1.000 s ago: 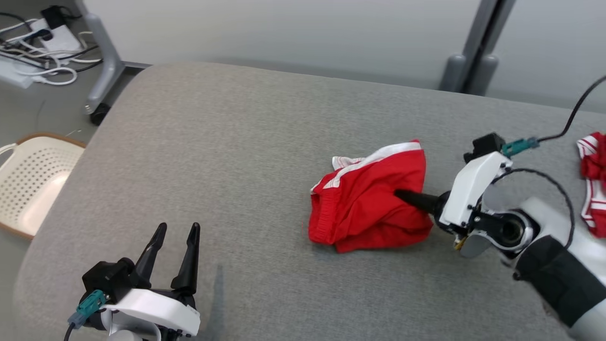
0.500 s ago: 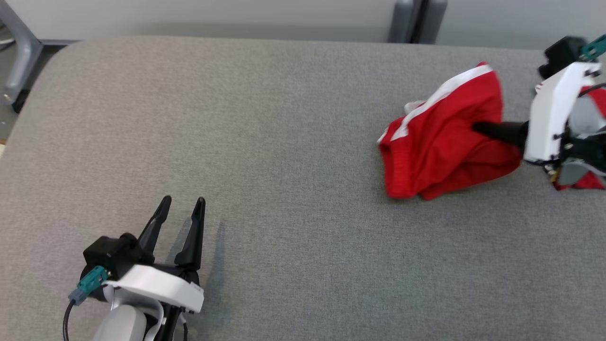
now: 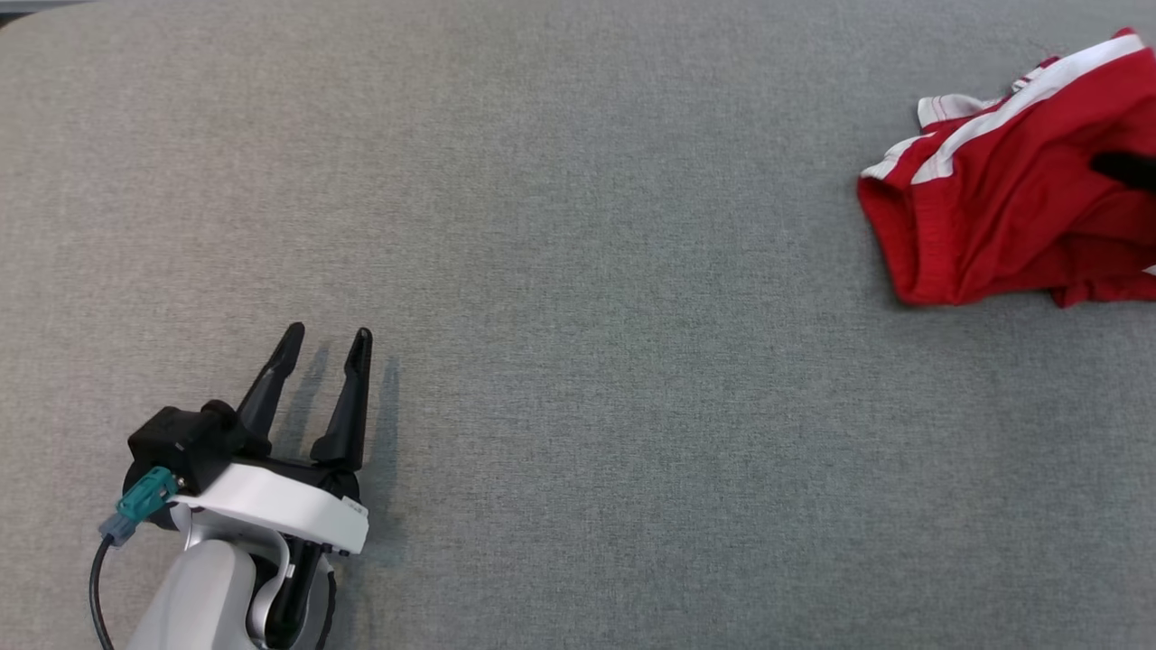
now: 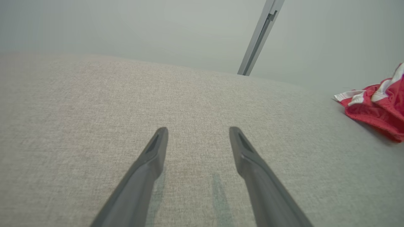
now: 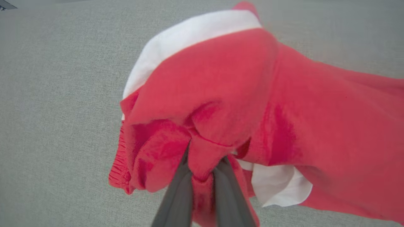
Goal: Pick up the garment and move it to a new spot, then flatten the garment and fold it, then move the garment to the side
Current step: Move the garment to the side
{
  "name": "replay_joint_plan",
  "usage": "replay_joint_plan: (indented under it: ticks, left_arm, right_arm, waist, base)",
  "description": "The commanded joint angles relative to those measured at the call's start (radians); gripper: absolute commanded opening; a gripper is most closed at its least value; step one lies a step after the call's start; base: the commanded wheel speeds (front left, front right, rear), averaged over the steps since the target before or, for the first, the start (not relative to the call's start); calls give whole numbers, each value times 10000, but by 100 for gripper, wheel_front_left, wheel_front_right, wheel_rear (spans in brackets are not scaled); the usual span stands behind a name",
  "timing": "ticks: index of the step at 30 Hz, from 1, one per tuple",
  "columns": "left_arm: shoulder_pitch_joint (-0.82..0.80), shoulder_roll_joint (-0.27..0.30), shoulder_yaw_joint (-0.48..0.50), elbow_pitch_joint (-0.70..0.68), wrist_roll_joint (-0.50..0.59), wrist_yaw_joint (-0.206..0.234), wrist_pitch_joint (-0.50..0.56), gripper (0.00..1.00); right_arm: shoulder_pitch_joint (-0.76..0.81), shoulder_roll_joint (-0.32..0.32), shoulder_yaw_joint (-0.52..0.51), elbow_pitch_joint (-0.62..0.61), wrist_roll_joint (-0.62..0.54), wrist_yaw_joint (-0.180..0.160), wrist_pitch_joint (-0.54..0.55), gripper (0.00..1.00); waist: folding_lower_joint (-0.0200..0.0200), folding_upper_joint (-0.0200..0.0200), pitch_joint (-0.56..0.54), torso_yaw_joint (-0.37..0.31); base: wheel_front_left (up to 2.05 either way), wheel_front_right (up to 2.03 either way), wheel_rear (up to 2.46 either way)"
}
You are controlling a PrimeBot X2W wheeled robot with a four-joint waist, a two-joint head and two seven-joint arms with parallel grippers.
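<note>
The right gripper [image 5: 204,167] pinches a bunch of the red garment [image 3: 993,226], far right of the left gripper [image 3: 328,331], which stands spread apart. This looks like the moving step. Next it needs setting down, then spreading flat.

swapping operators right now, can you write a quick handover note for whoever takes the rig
Left gripper: open, empty, low over the grey surface at the near left.
Right gripper: shut on a fold of the red garment.
Garment: bunched up at the right side of the surface.
Done: garment gripped.
Left: set it down at a new spot, flatten it, fold it, move it aside.
</note>
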Motion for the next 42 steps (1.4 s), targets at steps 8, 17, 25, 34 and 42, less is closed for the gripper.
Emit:
replay_joint_plan:
  ticks: [8, 17, 25, 34, 42]
  left_arm:
    - [-478, 231, -140, -58, -58, -17, 1, 100]
    - [-664, 297, -244, 4, -106, -17, 1, 100]
    - [-606, 290, -234, 43, -95, -17, 1, 100]
    - [-113, 139, 61, 55, -30, -17, 1, 100]
    - [529, 215, 634, -259, 282, 39, 1, 100]
  right_arm:
    - [-521, -362, -303, 601, -1113, 23, -97, 0]
    - [-719, -201, -310, 1523, -2875, 15, -223, 0]
    - [-638, 525, -487, 3024, -4520, 15, -1330, 100]
    - [-459, 1325, -456, 4102, -5945, 15, -2558, 100]
    - [-144, 1863, -1199, 4013, -6468, 15, -4891, 100]
  waist:
    - [0, 0, 589, -386]
    - [0, 0, 785, -450]
    - [0, 0, 576, -348]
    - [0, 0, -376, -549]
    - [0, 0, -1718, -835]
  base:
    - [0, 0, 0]
    - [0, 0, 0]
    - [0, 0, 0]
    - [0, 0, 0]
    - [0, 0, 0]
